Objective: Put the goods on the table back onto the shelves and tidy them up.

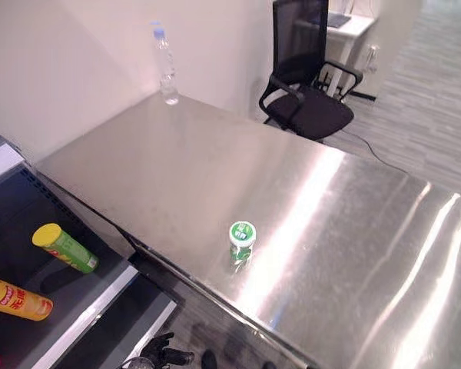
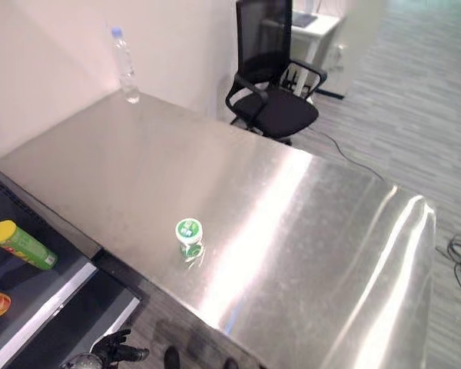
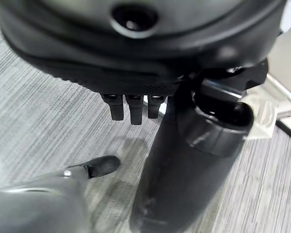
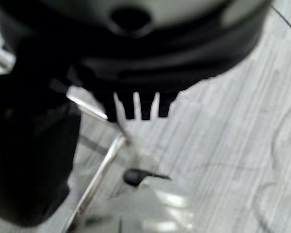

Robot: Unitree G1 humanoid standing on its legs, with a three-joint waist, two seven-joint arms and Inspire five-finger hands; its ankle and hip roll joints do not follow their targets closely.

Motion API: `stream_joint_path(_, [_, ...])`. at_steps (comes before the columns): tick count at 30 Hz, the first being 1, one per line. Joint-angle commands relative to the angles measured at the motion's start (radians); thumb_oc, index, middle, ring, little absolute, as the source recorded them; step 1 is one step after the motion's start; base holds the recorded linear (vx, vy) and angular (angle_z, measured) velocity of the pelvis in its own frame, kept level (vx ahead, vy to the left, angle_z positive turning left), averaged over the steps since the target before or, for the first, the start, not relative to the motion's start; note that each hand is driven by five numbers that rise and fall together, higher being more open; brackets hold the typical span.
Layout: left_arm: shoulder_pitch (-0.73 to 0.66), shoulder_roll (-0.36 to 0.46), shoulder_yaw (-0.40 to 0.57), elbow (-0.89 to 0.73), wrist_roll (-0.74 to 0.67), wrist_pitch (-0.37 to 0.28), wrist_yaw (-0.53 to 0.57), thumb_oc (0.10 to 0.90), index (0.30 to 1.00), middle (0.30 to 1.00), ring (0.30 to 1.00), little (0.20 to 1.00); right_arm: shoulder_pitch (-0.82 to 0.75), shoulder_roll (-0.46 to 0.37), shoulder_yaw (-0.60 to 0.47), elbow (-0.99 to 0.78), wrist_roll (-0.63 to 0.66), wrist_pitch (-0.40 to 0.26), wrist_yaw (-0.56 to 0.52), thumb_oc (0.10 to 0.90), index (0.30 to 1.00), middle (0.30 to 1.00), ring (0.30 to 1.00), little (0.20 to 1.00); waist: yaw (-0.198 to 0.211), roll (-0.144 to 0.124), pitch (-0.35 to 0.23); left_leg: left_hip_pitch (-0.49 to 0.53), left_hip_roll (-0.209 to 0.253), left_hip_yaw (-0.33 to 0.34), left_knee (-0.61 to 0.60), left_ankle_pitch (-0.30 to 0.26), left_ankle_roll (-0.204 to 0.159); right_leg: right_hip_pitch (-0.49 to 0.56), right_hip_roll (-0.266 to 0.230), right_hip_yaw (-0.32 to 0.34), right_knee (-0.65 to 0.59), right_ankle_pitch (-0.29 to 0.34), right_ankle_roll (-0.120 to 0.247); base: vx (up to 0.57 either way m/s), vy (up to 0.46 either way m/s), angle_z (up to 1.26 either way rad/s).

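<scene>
A small jar with a green lid [image 1: 242,240] stands upright on the steel table [image 1: 177,169], near its front edge. A clear water bottle with a blue cap [image 1: 166,65] stands at the table's far corner by the wall. My left hand [image 1: 158,352] hangs low beside the shelf unit, well below the table top, with relaxed fingers [image 3: 131,108] and nothing in it. In the right wrist view my right hand [image 4: 136,58] hangs over the floor by the table's leg, its fingers [image 4: 145,106] straight and holding nothing.
On the dark shelf [image 1: 31,223] at the left stand a green can with a yellow lid [image 1: 65,247] and a yellow can [image 1: 17,298]. A black office chair [image 1: 303,84] stands behind the table, with a white desk [image 1: 346,27] beyond it.
</scene>
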Motion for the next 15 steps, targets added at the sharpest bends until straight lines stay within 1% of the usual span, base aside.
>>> stream_joint_path(1, [-0.055, 0.035, 0.032, 0.033, 0.040, -0.017, 0.012, 0.800, 0.900, 0.900, 0.900, 0.900, -0.069, -0.086, -0.021, 0.016, -0.017, -0.002, -0.012, 0.800, 0.900, 0.900, 0.900, 0.900, 0.015, -0.030, 0.011, 0.036, 0.028, 0.032, 0.006, -0.127, -0.124, -0.012, -0.017, -0.005, -0.010, -0.041, 0.111, 0.01, 0.008, -0.08])
stream_joint_path(7, [-0.056, 0.035, 0.020, 0.026, 0.048, -0.017, 0.010, 0.800, 0.900, 0.900, 0.900, 0.900, -0.055, -0.078, -0.019, 0.041, -0.027, 0.006, -0.007, 0.800, 0.900, 0.900, 0.900, 0.900, 0.010, -0.030, 0.011, 0.049, 0.029, 0.038, 0.006, -0.135, -0.122, -0.002, -0.022, -0.006, -0.013, -0.040, 0.114, 0.00, 0.000, 0.00])
stream_joint_path(13, [-0.064, 0.036, 0.009, 0.007, 0.042, -0.021, 0.008, 0.800, 0.900, 0.900, 0.900, 0.900, -0.056, -0.074, -0.007, 0.035, -0.037, 0.005, -0.005, 0.800, 0.900, 0.900, 0.900, 0.900, 0.010, -0.028, 0.020, 0.053, 0.030, 0.029, 0.007, -0.134, -0.120, -0.005, -0.020, 0.005, -0.007, -0.045, 0.111, -0.03, -0.031, 0.02])
stream_joint_path(14, [-0.074, 0.040, 0.007, -0.015, 0.023, -0.024, 0.008, 0.800, 0.900, 0.900, 0.900, 0.900, -0.072, -0.082, 0.007, 0.020, -0.042, 0.005, -0.005, 0.800, 0.900, 0.900, 0.900, 0.900, 0.020, -0.032, 0.040, 0.017, 0.031, 0.010, 0.042, -0.131, -0.123, -0.017, -0.021, 0.005, -0.004, -0.044, 0.107, -0.13, -0.082, 0.04])
stream_joint_path(15, [-0.074, 0.041, 0.007, -0.015, 0.023, -0.024, 0.008, 0.800, 0.900, 0.900, 0.900, 0.900, -0.072, -0.082, 0.007, 0.020, -0.042, 0.005, -0.005, 0.800, 0.900, 0.900, 0.900, 0.900, 0.019, -0.032, 0.040, 0.015, 0.031, 0.010, 0.044, -0.131, -0.123, -0.018, -0.021, 0.004, -0.003, -0.044, 0.107, -0.19, -0.090, 0.06])
